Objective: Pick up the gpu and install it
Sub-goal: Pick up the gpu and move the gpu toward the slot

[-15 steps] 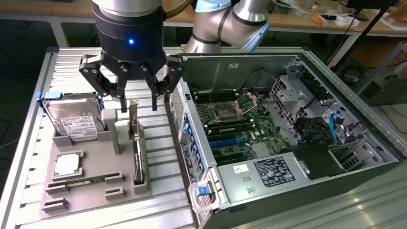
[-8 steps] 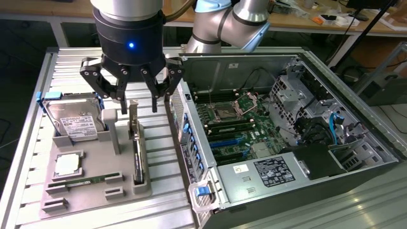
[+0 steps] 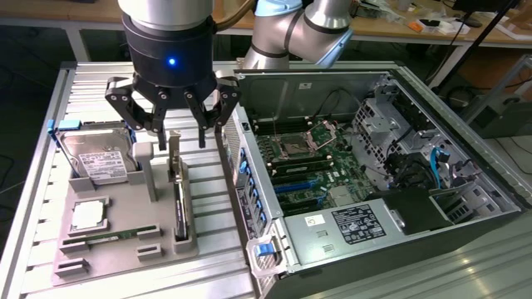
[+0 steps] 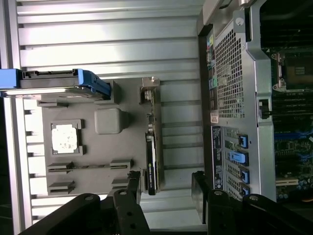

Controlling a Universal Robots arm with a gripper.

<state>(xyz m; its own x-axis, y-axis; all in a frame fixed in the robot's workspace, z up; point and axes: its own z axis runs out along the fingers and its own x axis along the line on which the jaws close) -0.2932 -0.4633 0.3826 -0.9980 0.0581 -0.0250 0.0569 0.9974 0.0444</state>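
Counter first: we see a ribbed, silvery aluminium counter carrying everything. On the exterior view's right lies a large grey metal computer case with its side panel off. Its green motherboard and blue expansion slots are exposed, and as far as we can tell no card is seated in them. Over the exterior view's left hangs the silver-and-black robot arm, and beneath it sits a flat grey plastic parts tray.

The black multi-fingered gripper hovers over the tray with its fingers spread apart and nothing clamped between them. In the tray, a boxy silver hard drive with a white label leans in a blue-edged cradle. Just beside it the gpu, a thin dark circuit card with a silvery end bracket, stands on edge in a grey slotted holder, not yet lifted. In the wrist view the gpu runs toward the gap between the spread fingers, nearer one than the other. We cannot make out any contact. A long narrow green memory stick and a small square silver processor lie untouched.

We judge the pick-up step is in hand, at the approach. Gripping calls for centring on the thin edge, coming down straight, and closing gently on the board's faces rather than its components.
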